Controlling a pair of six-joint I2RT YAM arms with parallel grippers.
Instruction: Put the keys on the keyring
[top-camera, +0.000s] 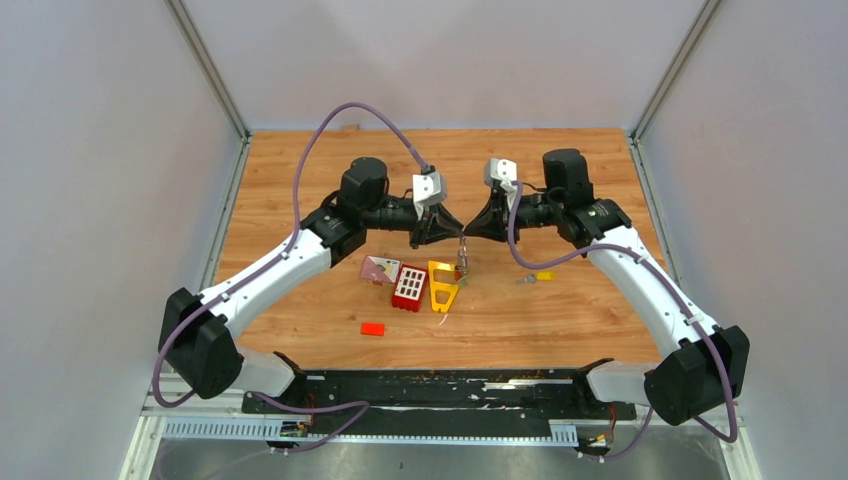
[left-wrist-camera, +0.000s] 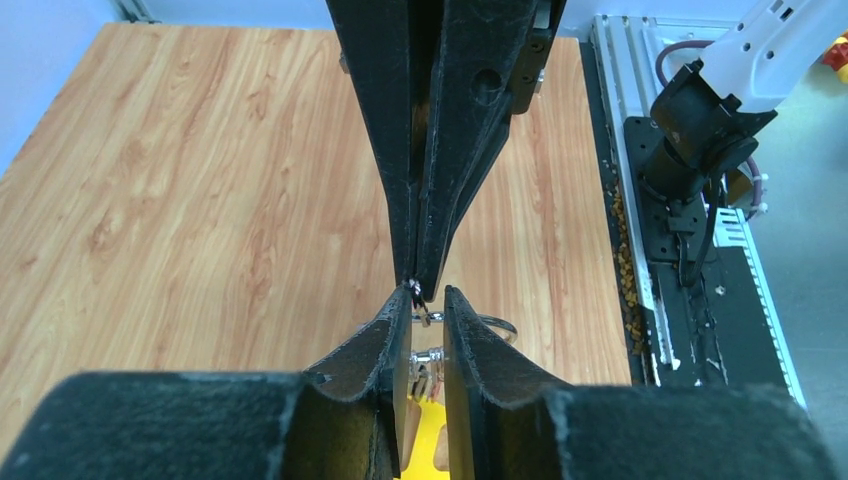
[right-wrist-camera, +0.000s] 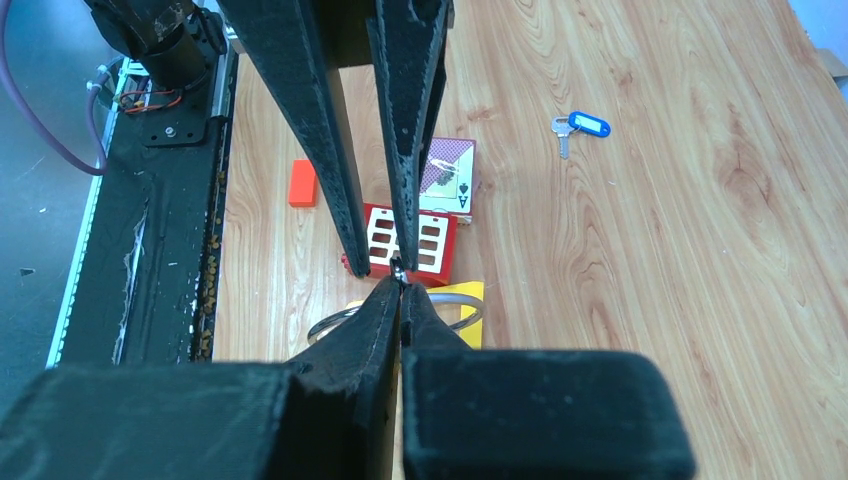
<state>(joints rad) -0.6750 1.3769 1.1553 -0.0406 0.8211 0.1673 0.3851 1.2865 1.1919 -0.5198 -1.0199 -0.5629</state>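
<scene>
The right tool pinches the keyring at its tips.

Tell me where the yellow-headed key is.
Top view: the yellow-headed key lies on the table right of centre, between the yellow triangular frame and the right arm.

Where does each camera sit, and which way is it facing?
Top external: above and behind, looking down on the wooden table; left arm and right arm show.
Left wrist: looks along its own left hand at the right hand.
Right wrist: looks along the right hand at the left hand.
Both wrist views share the thin silver wire keyring.
</scene>
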